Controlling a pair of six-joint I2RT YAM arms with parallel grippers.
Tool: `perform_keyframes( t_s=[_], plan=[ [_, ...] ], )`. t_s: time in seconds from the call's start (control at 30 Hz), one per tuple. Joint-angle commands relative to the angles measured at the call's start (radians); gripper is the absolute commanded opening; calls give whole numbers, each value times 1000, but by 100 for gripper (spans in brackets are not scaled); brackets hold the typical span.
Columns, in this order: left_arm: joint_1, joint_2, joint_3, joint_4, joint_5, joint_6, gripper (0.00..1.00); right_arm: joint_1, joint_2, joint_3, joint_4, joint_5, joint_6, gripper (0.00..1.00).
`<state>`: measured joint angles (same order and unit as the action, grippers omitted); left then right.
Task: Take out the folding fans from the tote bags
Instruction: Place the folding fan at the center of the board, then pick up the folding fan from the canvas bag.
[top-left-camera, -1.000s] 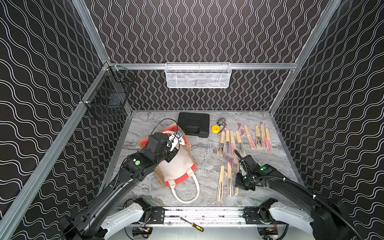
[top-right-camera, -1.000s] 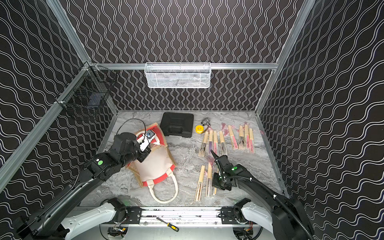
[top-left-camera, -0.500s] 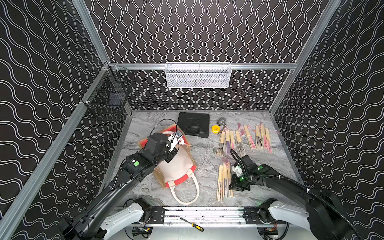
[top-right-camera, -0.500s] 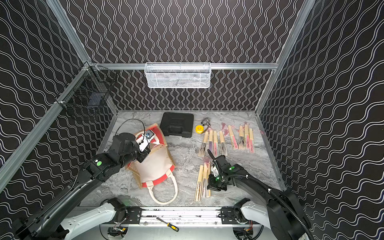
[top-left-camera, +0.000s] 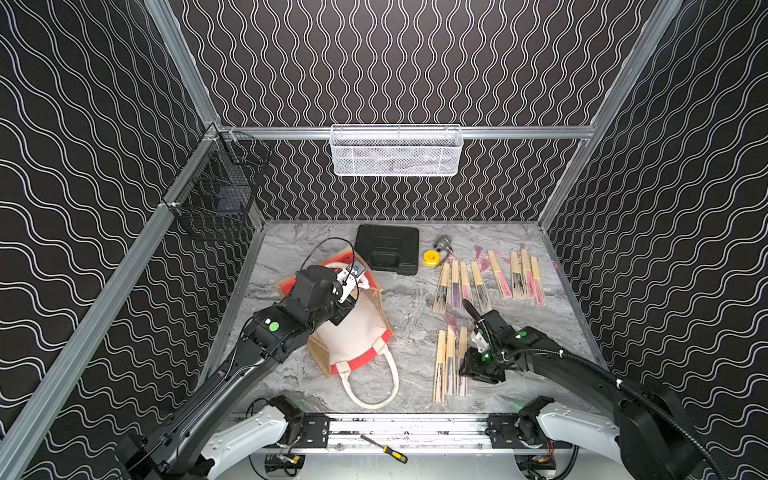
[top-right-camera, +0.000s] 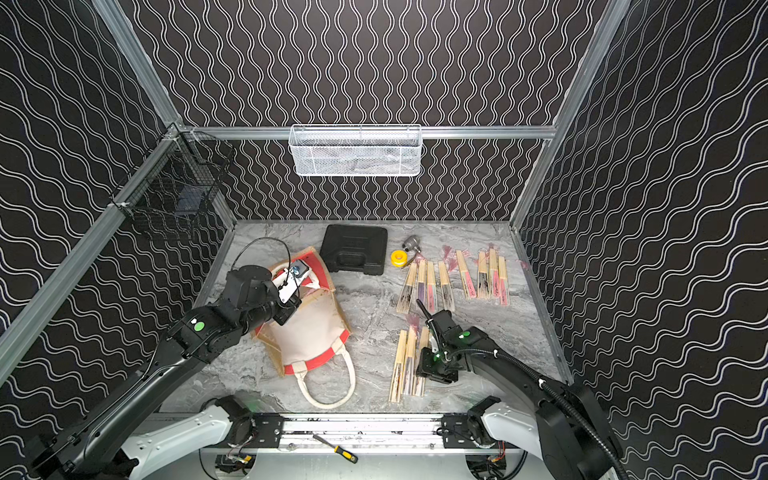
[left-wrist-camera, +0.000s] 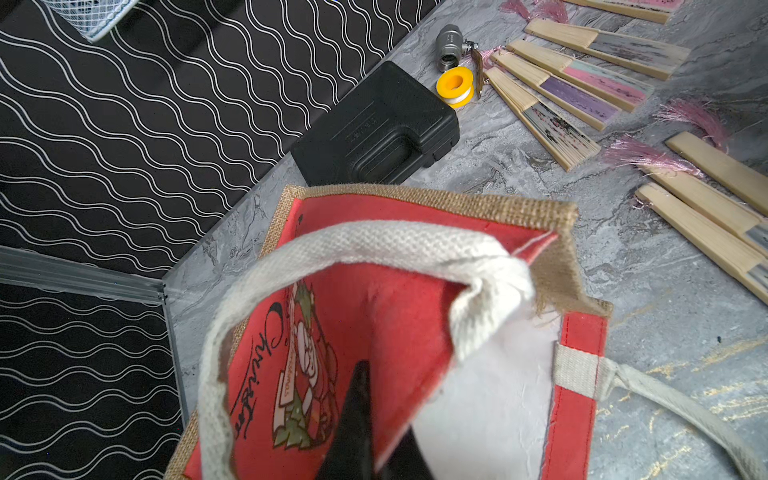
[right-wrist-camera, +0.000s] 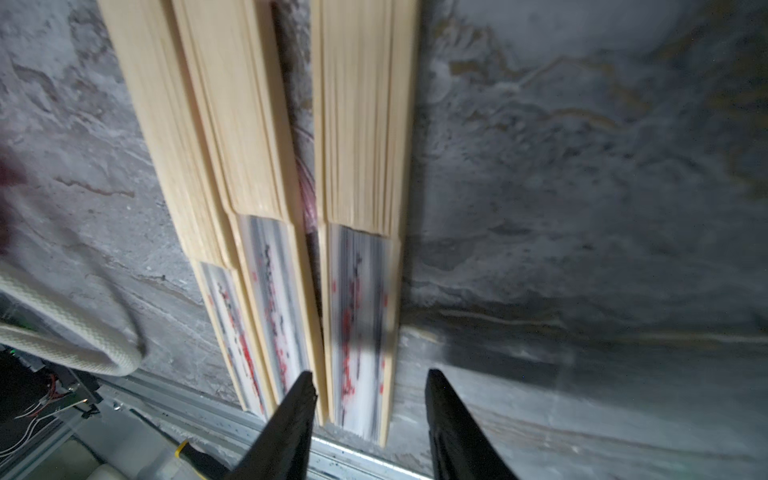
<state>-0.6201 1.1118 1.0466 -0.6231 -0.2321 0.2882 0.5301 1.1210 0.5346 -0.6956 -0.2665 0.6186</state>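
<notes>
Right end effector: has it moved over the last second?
Yes. The right end effector has shifted slightly toward the tan jute tote bag's white rope handle, and its jaws have opened over the nearest pale bamboo folding fan.

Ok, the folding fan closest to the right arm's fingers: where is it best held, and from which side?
I would grip the folding fan across its bamboo ribs, coming from straight above: it lies flat on the table, slim enough to straddle, with a neighbouring fan close beside.

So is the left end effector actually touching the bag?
Touching: the left wrist view shows the left end effector pinching the tote bag by its red wall.
</notes>
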Motion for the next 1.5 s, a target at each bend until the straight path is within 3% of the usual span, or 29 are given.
perform_keyframes(
  t_s=[0.0, 0.1, 0.17, 0.27, 0.43, 0.57, 0.77, 0.93, 1.17, 1.27, 1.47],
  plan=[
    [0, 0, -2, 27, 5, -3, 0, 1, -32, 19, -27, 62, 25, 48],
    [1, 5, 2, 26, 7, -6, 0, 1, -126, 7, 65, 2, 20, 49],
    [0, 7, 6, 19, 6, -6, 0, 7, -200, -25, 196, -110, -27, 49],
    [0, 0, 2, 28, 11, -6, 0, 78, -295, -65, 368, -167, -70, 49],
    [0, 18, 11, 18, 14, -13, 0, 330, -458, -94, 542, 12, -191, 49],
    [0, 28, 12, 17, 19, -16, 0, 434, -509, -126, 658, 53, -330, 51],
    [0, 21, 16, 19, 37, -24, 0, 575, -344, -55, 765, 209, -527, 52],
    [0, 12, 15, 21, 40, -24, 0, 714, -123, 33, 844, 408, -797, 52],
    [0, -12, 10, 26, 40, -18, 0, 727, 95, -2, 1167, 403, -1160, 52],
    [1, -11, 13, 23, 45, -20, 0, 728, 190, 28, 1235, 465, -1208, 51],
    [1, -3, 19, 16, 42, -22, 0, 745, 312, 43, 1385, 463, -1270, 51]
  ],
)
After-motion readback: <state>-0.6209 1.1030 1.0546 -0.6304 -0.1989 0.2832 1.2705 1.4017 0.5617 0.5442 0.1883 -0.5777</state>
